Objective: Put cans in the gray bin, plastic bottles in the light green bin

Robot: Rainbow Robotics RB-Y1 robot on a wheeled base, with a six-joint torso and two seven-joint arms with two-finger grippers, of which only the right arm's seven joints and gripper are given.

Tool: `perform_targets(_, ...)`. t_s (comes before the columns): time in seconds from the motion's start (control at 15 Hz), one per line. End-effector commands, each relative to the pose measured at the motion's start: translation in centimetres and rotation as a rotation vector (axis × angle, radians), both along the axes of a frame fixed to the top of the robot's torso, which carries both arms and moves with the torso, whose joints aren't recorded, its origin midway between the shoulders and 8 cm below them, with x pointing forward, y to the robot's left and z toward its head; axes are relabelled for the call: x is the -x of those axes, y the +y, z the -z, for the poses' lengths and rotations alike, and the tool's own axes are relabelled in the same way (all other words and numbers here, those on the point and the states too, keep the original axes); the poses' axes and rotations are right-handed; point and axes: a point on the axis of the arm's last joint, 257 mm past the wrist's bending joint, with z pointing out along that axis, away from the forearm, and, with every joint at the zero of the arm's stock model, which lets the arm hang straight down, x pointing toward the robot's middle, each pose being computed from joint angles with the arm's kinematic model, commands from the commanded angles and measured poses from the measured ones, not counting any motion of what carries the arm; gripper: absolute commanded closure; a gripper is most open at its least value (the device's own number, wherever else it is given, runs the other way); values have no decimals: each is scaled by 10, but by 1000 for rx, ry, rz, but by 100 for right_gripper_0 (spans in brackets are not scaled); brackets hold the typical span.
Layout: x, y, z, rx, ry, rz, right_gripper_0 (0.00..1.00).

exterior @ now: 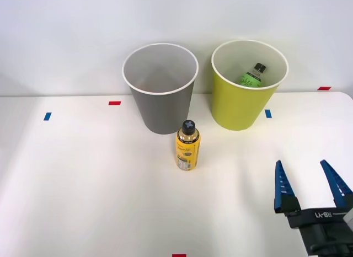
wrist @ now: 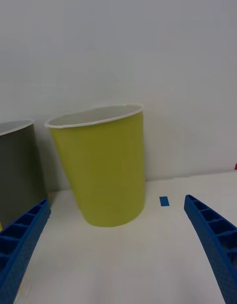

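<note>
The gray bin (exterior: 160, 90) stands at the back centre of the white table, its edge also in the wrist view (wrist: 17, 171). To its right stands the light green bin (exterior: 247, 86) (wrist: 103, 166), with a green-labelled, dark-capped plastic bottle (exterior: 252, 75) lying inside. A yellow bottle with a black cap (exterior: 187, 145) stands upright just in front of the gray bin. My right gripper (exterior: 313, 182) (wrist: 118, 284) hovers open at the front right, well short of the green bin, with nothing between its blue fingers (exterior: 284, 185). The cans are out of view.
Small blue tape marks (exterior: 47, 116) (exterior: 268, 113) (wrist: 164, 201) and red ones (exterior: 114, 103) (exterior: 324, 88) (exterior: 179, 255) dot the table (exterior: 83, 185). A pale wall rises right behind the bins.
</note>
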Motion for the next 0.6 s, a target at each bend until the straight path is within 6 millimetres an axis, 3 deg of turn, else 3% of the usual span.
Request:
perform_targets(0.07,11,-6,29,7,65,47,8)
perform_targets(0.33,20,-16,65,60,80,100,8)
perform_targets(0.6,35,-19,79,72,128,110,8)
